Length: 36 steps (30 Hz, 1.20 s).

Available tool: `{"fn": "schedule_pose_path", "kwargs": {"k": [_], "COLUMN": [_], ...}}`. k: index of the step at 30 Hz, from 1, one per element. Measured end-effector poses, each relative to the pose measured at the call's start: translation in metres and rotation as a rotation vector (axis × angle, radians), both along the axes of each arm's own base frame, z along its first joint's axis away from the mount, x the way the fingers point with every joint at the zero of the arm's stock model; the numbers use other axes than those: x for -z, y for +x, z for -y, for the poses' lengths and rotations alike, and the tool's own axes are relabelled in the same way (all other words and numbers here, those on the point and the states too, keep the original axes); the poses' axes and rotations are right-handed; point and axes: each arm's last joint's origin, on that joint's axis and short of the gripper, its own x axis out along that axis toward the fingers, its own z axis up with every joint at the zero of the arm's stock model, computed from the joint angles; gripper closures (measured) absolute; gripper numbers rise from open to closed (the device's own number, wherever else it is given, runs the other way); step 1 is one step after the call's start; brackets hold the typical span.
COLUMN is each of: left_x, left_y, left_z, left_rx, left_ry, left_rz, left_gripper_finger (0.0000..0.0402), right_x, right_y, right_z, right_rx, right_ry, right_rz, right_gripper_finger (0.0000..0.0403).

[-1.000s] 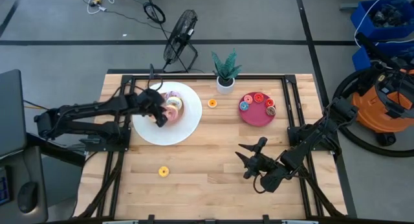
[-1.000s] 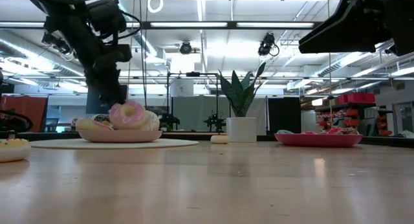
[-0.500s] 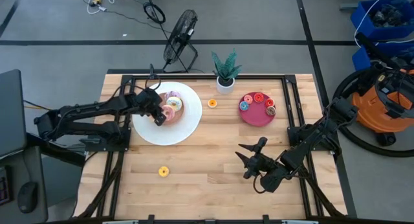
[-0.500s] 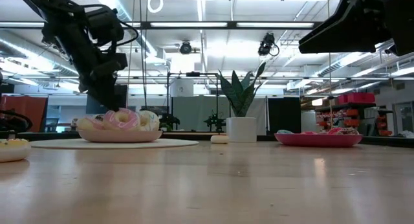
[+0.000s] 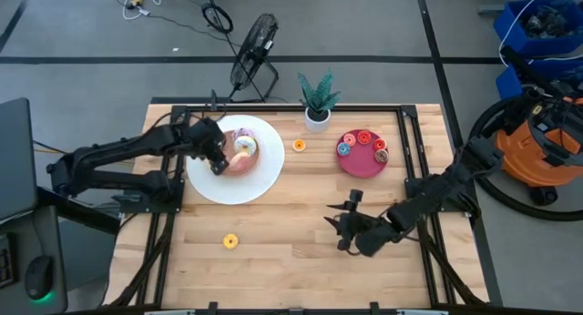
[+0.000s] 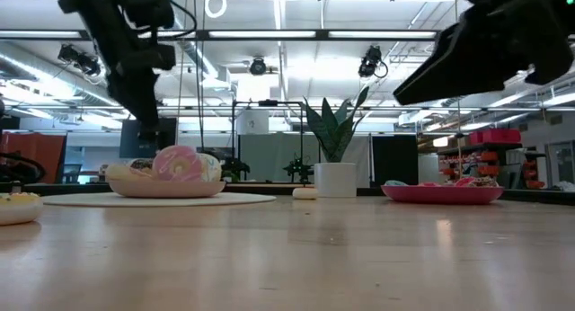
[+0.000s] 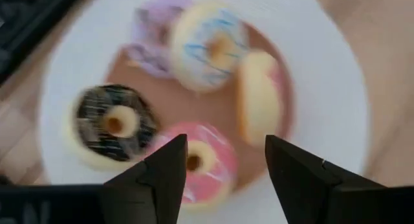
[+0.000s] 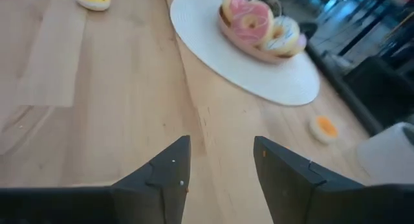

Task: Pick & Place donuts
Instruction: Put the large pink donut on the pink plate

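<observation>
Several frosted donuts lie in a shallow brown dish (image 7: 194,101) on the big white plate (image 5: 264,183): a pink one (image 7: 204,162), a chocolate one (image 7: 113,123), a white one with blue stripes (image 7: 210,46), a purple one (image 7: 155,36) and one leaning on its edge (image 7: 259,98). My left gripper (image 7: 226,143) hangs open just above the pink donut (image 6: 177,163), clear of it. My right gripper (image 5: 339,226) stands open over the bare wood at the near right. A small yellow donut (image 5: 230,241) and a small orange one (image 5: 299,146) rest on the table.
A magenta dish (image 5: 363,165) with small donuts stands at the far right. A potted plant (image 5: 317,101) stands at the far edge, with a fan (image 5: 253,46) beyond it. A black frame (image 5: 173,169) runs around the table. Bare wood lies in the middle.
My left gripper has lowered the pink donut into the dish, opened, let go of it and risen. The donut now lies among the others. My right gripper has shifted a little toward the table's left edge.
</observation>
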Motion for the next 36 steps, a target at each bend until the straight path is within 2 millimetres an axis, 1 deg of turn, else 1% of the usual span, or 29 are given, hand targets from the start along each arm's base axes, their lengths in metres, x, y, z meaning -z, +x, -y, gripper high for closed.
{"fn": "schedule_pose_path", "kwargs": {"k": [2, 5, 8, 11, 15, 17, 18, 22, 25, 28, 31, 36], "left_x": [0.000, 0.006, 0.017, 0.031, 0.055, 0.067, 0.073, 0.092, 0.097, 0.100, 0.103, 0.107], "left_y": [0.001, 0.000, -0.005, -0.011, -0.017, -0.019, -0.019, -0.012, 0.001, 0.016, 0.030, 0.047], "left_z": [0.014, 0.042, 0.074, 0.104, 0.139, 0.153, 0.158, 0.164, 0.165, 0.165, 0.154, 0.126], "left_rx": [0.068, 0.141, 0.189, 0.241, 0.327, 0.391, 0.409, 0.456, 0.530, 0.616, 0.580, 0.451], "left_ry": [-0.011, -0.039, -0.038, -0.049, -0.053, 0.001, 0.058, 0.362, 0.609, 0.793, 0.859, 0.868], "left_rz": [-0.005, -0.045, -0.098, -0.095, 0.023, 0.097, 0.136, 0.206, 0.176, 0.103, 0.061, -0.033], "left_gripper_finger": [0.0192, 0.0204, 0.0219, 0.0230, 0.0242, 0.0247, 0.0249, 0.0256, 0.0257, 0.0256, 0.0244, 0.0188], "right_x": [0.000, 0.000, -0.001, 0.000, -0.001, -0.001, -0.001, -0.004, -0.006, -0.008, -0.007, -0.007], "right_y": [0.003, 0.003, 0.004, 0.003, 0.003, 0.004, 0.004, 0.007, 0.009, 0.010, 0.010, 0.010], "right_z": [0.004, 0.005, 0.004, 0.003, 0.003, 0.003, 0.004, 0.004, 0.004, 0.003, 0.003, 0.003], "right_rx": [0.003, 0.008, 0.007, 0.016, 0.027, 0.025, 0.026, 0.012, -0.004, -0.018, -0.021, -0.028], "right_ry": [0.015, 0.015, 0.023, 0.045, 0.063, 0.061, 0.062, 0.050, 0.034, 0.018, 0.011, 0.012], "right_rz": [-0.007, -0.007, 0.004, 0.014, 0.023, 0.023, 0.027, 0.047, 0.058, 0.063, 0.060, 0.053], "right_gripper_finger": [0.0225, 0.0225, 0.0225, 0.0225, 0.0225, 0.0225, 0.0225, 0.0225, 0.0225, 0.0225, 0.0225, 0.0225]}}
